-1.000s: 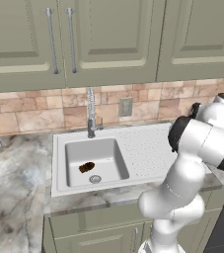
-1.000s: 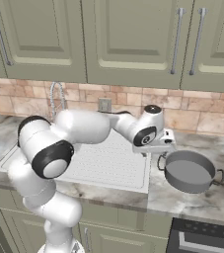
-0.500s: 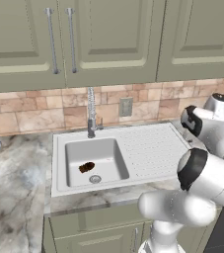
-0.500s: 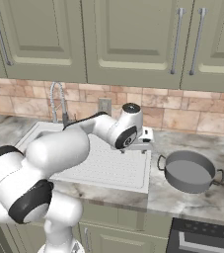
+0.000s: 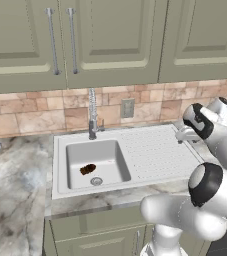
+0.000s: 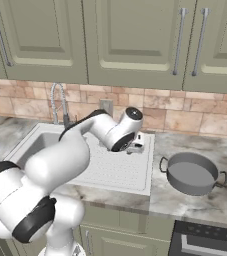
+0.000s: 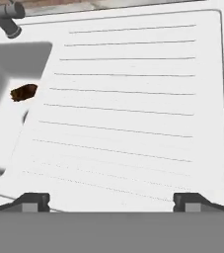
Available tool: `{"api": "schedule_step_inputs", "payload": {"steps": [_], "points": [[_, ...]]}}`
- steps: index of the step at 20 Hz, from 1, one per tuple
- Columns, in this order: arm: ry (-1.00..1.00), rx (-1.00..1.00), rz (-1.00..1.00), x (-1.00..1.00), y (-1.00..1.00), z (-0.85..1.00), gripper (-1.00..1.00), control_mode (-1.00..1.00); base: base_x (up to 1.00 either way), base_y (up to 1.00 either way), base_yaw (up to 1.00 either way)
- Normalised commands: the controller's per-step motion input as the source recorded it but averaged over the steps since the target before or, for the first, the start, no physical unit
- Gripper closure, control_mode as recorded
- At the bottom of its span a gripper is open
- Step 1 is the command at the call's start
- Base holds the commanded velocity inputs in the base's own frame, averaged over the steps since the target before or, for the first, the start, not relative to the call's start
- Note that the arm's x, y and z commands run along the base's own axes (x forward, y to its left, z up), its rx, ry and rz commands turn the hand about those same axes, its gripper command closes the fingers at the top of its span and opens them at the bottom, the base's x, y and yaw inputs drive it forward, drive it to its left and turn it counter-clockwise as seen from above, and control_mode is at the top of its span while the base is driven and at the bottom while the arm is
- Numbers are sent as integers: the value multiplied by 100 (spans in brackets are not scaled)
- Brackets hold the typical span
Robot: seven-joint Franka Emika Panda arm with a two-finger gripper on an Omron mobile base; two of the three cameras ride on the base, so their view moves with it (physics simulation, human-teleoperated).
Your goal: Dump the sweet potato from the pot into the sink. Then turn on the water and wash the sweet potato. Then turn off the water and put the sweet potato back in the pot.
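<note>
brown sweet potato (image 5: 87, 169) lies in the sink (image 5: 60, 165) basin near the drain, ready for washing; empty pot (image 6: 192, 173) sits on the tabletop's right end; jaws (image 7: 111, 200) spread wide, holding nothing, above the drainboard.

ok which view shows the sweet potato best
The left base view: the sweet potato lies unobstructed in the sink beside the drain. The hand view shows it small and blurred; in the right base view the arm hides the basin.

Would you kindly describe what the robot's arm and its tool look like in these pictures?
The arm is glossy white, built of rounded, bulbous segments joined by dark, nearly black joint rings. No cables or markings are visible. The tool ends in two small dark grey, blocky finger tips.
</note>
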Motion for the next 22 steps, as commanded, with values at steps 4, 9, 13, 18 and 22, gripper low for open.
{"api": "schedule_step_inputs", "payload": {"steps": [4, 9, 13, 18, 22], "points": [[-10, 21, 10, 3, 55, 0, -100, -100, 0, 0, 0], [-29, 12, 11, 0, 55, 0, -100, -100, 0, 0, 0], [-42, 4, 8, 0, 50, 0, -100, -100, 0, 0, 0], [-37, 0, 6, 17, 42, 0, -100, -100, 0, 0, 0], [-23, 0, 8, 61, 22, 0, -100, -100, 0, 0, 0]]}}
